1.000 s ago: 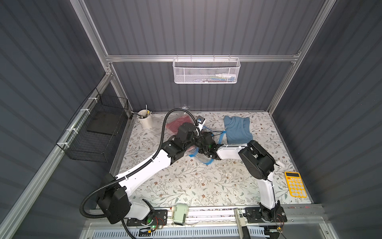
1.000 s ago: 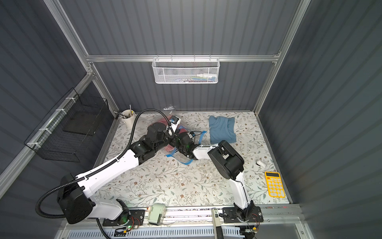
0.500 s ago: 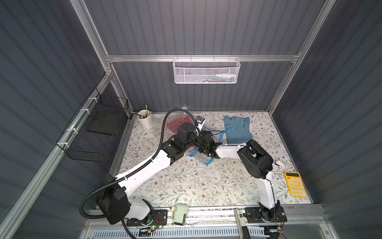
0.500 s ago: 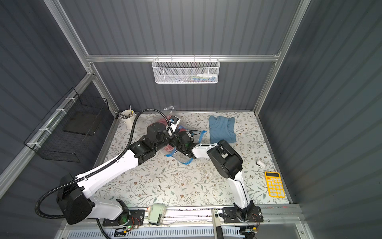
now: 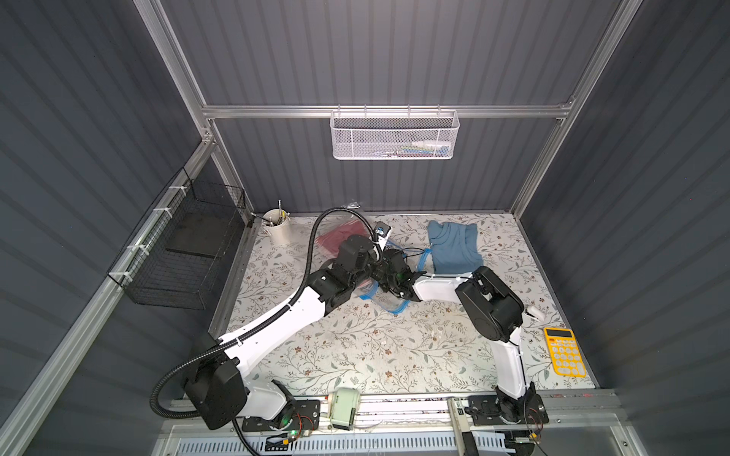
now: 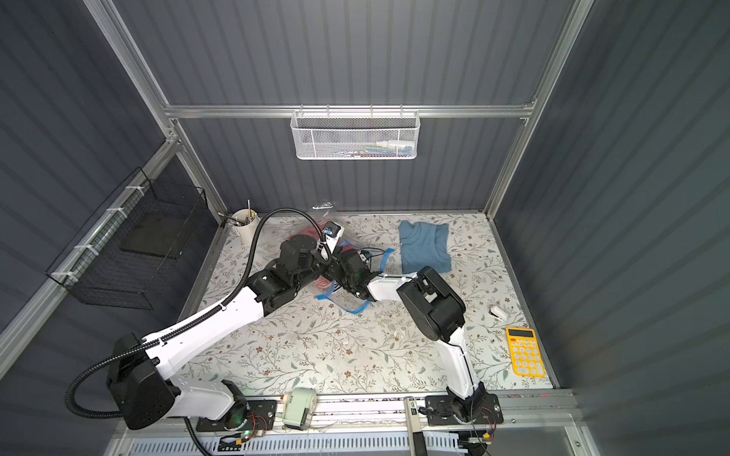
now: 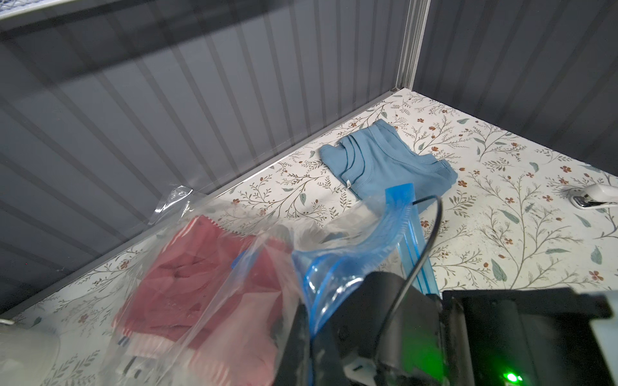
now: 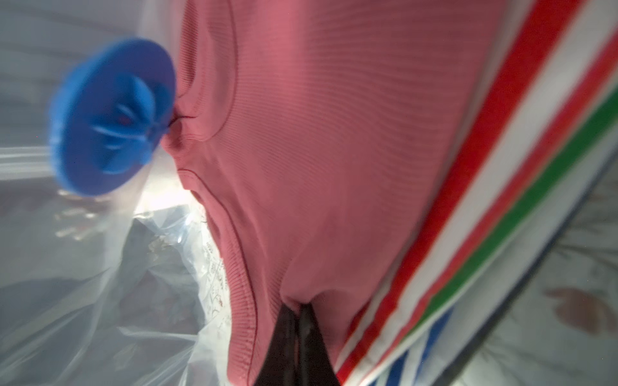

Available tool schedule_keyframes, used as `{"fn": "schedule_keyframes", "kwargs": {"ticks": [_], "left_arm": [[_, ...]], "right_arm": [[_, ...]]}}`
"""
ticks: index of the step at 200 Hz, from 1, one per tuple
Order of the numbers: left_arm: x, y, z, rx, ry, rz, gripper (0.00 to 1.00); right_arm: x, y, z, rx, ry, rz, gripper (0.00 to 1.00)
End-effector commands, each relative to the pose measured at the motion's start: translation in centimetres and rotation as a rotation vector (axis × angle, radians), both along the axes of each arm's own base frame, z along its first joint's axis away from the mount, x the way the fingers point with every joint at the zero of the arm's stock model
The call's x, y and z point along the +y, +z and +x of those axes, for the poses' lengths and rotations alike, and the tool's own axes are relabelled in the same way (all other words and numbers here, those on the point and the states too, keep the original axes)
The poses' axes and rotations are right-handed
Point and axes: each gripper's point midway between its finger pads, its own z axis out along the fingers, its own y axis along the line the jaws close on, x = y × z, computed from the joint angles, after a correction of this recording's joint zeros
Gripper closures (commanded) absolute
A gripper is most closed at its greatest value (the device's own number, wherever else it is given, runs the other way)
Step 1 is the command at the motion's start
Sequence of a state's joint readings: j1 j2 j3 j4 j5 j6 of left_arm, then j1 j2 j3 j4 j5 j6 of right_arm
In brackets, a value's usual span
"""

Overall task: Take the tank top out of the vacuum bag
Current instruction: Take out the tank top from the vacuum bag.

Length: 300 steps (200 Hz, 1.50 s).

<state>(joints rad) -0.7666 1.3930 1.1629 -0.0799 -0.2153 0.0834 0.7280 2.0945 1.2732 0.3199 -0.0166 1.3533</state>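
Floral table [image 5: 355,347], mid-frame: left gripper [image 5: 377,271] pinches vacuum bag [image 7: 334,234], right gripper [image 8: 297,312] clamps tank top [image 8: 334,133] inside; extraction step, next probably pulling it out

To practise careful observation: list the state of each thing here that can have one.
vacuum bag: mouth open, lifted.
red tank top: inside bag, pinched.
blue top: folded, on table.
left gripper: shut on vacuum bag.
right gripper: shut on red tank top.
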Motion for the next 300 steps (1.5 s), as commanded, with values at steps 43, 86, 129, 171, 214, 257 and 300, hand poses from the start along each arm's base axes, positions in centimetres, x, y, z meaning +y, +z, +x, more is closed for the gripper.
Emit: {"fn": "schedule_keyframes", "kwargs": {"ticks": [43, 86, 129, 171, 214, 257, 300], "left_arm": [[0.8, 1.2, 0.1, -0.051, 0.021, 0.003, 1.00], [0.8, 1.0, 0.3, -0.044, 0.020, 0.004, 1.00], [0.8, 1.0, 0.3, -0.041, 0.018, 0.000, 1.00], [0.7, 0.8, 0.4, -0.037, 0.017, 0.004, 1.00], [0.5, 0.7, 0.4, -0.032, 0.011, 0.000, 1.00], [0.5, 0.5, 0.4, -0.027, 0.010, 0.001, 1.00], [0.4, 0.4, 0.4, -0.025, 0.007, 0.003, 1.00]], "right_arm": [[-0.9, 4.0, -1.8, -0.068, 0.030, 0.009, 1.00], [-1.7, 3.7, -3.7, -0.052, 0.041, -0.008, 1.00], [-2.9, 1.7, -4.4, -0.028, 0.013, -0.011, 1.00], [-3.1, -0.4, -5.3, 0.009, 0.020, 0.001, 1.00], [-3.8, -2.0, -6.1, 0.034, 0.005, 0.000, 0.91], [-3.8, -2.5, -6.3, 0.035, -0.001, 0.021, 0.60], [-4.1, -3.5, -6.1, 0.044, -0.022, 0.016, 0.37]]}}
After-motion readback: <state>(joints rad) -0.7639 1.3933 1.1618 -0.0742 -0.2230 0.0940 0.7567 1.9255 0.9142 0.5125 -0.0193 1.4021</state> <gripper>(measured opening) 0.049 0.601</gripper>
